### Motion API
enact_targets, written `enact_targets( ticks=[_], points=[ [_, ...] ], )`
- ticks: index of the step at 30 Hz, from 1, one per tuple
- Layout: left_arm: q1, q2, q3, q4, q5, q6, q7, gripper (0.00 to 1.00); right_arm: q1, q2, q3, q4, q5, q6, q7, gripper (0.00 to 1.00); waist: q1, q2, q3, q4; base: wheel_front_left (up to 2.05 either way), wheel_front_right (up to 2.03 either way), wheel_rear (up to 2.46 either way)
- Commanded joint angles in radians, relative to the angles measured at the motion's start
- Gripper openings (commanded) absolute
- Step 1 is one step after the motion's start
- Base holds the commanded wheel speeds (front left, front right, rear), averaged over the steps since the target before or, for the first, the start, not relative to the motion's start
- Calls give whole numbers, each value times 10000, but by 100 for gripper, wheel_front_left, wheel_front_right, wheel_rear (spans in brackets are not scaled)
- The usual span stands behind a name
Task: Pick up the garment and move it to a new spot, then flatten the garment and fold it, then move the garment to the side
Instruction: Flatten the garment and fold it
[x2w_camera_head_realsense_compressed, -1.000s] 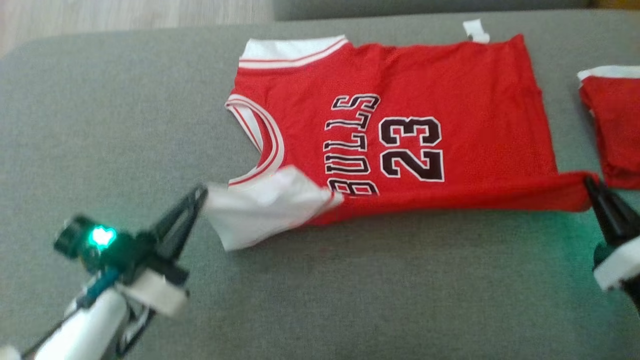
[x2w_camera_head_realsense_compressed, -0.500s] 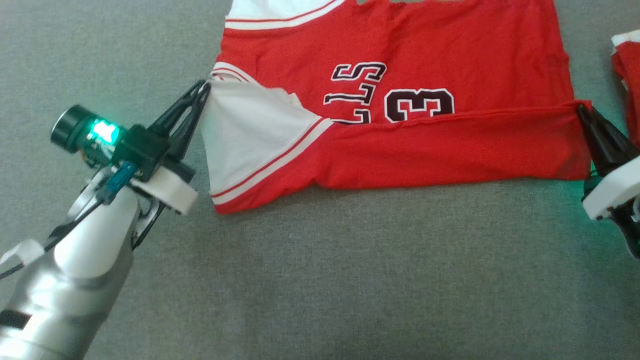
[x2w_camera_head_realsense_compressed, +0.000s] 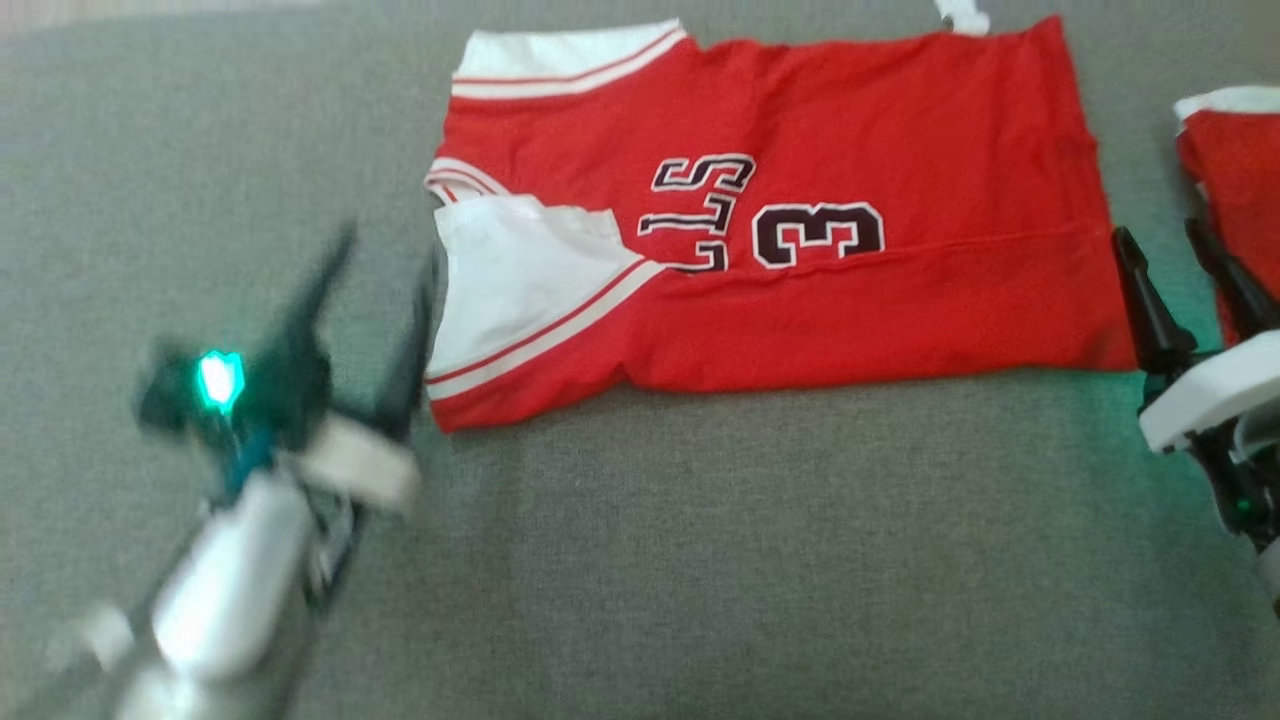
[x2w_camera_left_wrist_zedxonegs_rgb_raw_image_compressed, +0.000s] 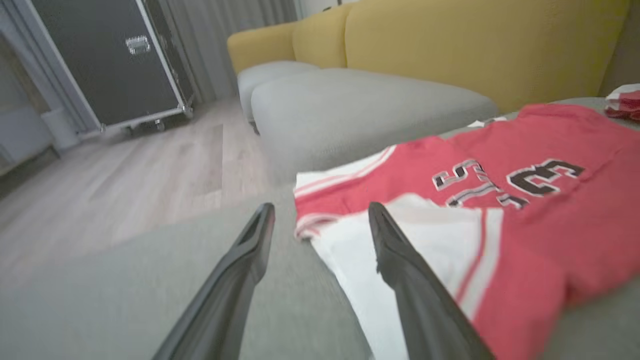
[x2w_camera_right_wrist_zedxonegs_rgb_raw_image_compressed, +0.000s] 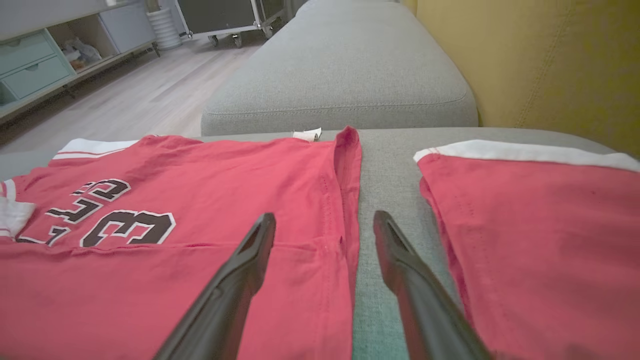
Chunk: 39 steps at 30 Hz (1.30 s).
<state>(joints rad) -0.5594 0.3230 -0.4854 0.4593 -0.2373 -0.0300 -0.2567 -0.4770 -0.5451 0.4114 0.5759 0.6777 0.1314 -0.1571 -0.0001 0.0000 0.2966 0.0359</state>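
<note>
**Left gripper (x2w_camera_head_realsense_compressed: 390, 245) and right gripper (x2w_camera_head_realsense_compressed: 1158, 232) empty beside jersey (x2w_camera_head_realsense_compressed: 850, 130)**

Both sets of fingers are spread and hold nothing, the left just off the jersey's white-trimmed shoulder end, the right at its hem end. The jersey lies on the grey cushion (x2w_camera_head_realsense_compressed: 700, 550) with its near edge folded over the lettering. A second red garment (x2w_camera_head_realsense_compressed: 1235, 150) lies just past the hem. A loose regrasp there could snag it or drag the fold open.

Grey upholstered seat (x2w_camera_head_realsense_compressed: 700, 560), yellow sofa back (x2w_camera_left_wrist_zedxonegs_rgb_raw_image_compressed: 450, 45), pale wood floor (x2w_camera_left_wrist_zedxonegs_rgb_raw_image_compressed: 125, 170), black wheeled case (x2w_camera_left_wrist_zedxonegs_rgb_raw_image_compressed: 100, 60), teal drawers (x2w_camera_right_wrist_zedxonegs_rgb_raw_image_compressed: 30, 65)
</note>
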Motion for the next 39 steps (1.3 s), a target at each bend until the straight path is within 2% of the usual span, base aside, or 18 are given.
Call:
enact_targets(
  ticks=[1,5,8,11,18,20,23,24,25,26,27,39],
  points=[
    [914,0,638,-390,-228,254,-50,100,372,-133,93,-97,96,-7,-289,100,1,0,-383,-42,0,0,0],
    [2289,-586,913,-440,-540,298,-50,100,756,-118,24,-8,231,-7,-515,100,1,0,-614,9,0,0,0],
    [2726,-934,1004,-310,-539,216,-50,100,962,-106,-50,22,269,-7,-621,100,1,0,-668,42,0,0,0],
    [2805,-1092,1055,-98,-489,142,-50,100,1029,-102,-85,25,272,-7,-653,100,1,0,-655,46,0,0,0],
    [2275,-1428,1179,1376,-258,-109,-51,100,858,-102,42,28,245,-7,-473,100,1,0,-450,-67,0,0,0],
    [2159,-1496,1225,1529,-190,-167,-51,90,852,-78,85,65,243,-7,-450,100,1,0,-404,-71,0,0,0],
    [2062,-1579,1284,1584,-41,-238,-51,86,852,-39,116,130,294,-7,-416,100,1,0,-369,-34,0,0,0],
    [2041,-1586,1265,1548,54,-277,-51,75,857,-33,122,150,318,-7,-414,100,1,0,-361,-13,0,0,0],
    [2026,-1583,1245,1479,152,-324,-51,52,861,-35,128,176,337,-7,-411,100,1,0,-356,11,0,0,0],
    [2027,-1569,1215,1428,254,-371,-51,33,866,-40,137,207,356,-7,-405,100,1,0,-359,34,0,0,0],
    [2031,-1546,1162,1387,361,-428,-51,0,876,-51,149,243,375,-7,-393,100,1,0,-366,61,0,0,0],
    [2337,-1362,1070,562,930,-732,-51,0,926,-5,430,1059,779,-7,947,100,1,0,-503,275,0,0,0]
  ],
)
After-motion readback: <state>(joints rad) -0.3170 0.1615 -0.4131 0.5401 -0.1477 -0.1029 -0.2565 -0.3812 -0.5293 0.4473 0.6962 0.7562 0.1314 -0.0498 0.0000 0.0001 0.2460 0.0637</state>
